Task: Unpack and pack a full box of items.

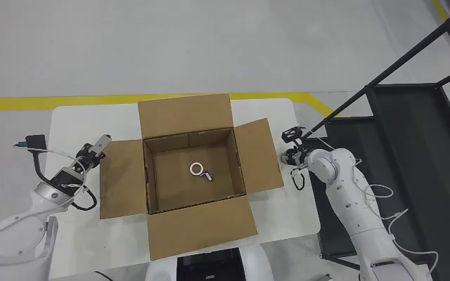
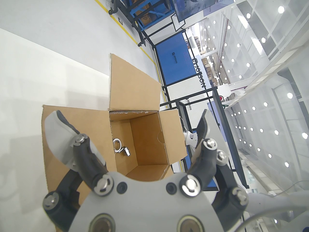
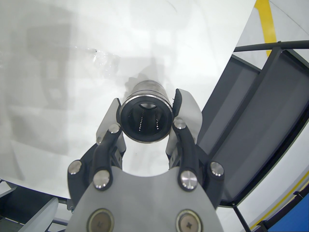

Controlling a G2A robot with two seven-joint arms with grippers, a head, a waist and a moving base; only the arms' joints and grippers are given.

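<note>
An open cardboard box (image 1: 165, 126) stands mid-table with all flaps spread. On its floor lies a small metal ring piece (image 1: 199, 169), also visible as the ring piece (image 2: 118, 145) inside the box (image 2: 147, 131). My left gripper (image 1: 98, 147) hovers open left of the box's left flap; the left gripper (image 2: 128, 127) holds nothing. Right of the box, over the table's right edge, my right gripper (image 1: 290, 152) is shut on a metal cylindrical bearing (image 3: 147, 117), a hollow steel sleeve with its bore facing the camera, held between the right gripper (image 3: 147, 108) fingers.
The white table (image 1: 77, 119) has bare surface around the box. A dark metal rack (image 1: 401, 126) stands just past the table's right edge, close to the right arm. A clear plastic scrap (image 3: 103, 60) lies on the table beyond the bearing.
</note>
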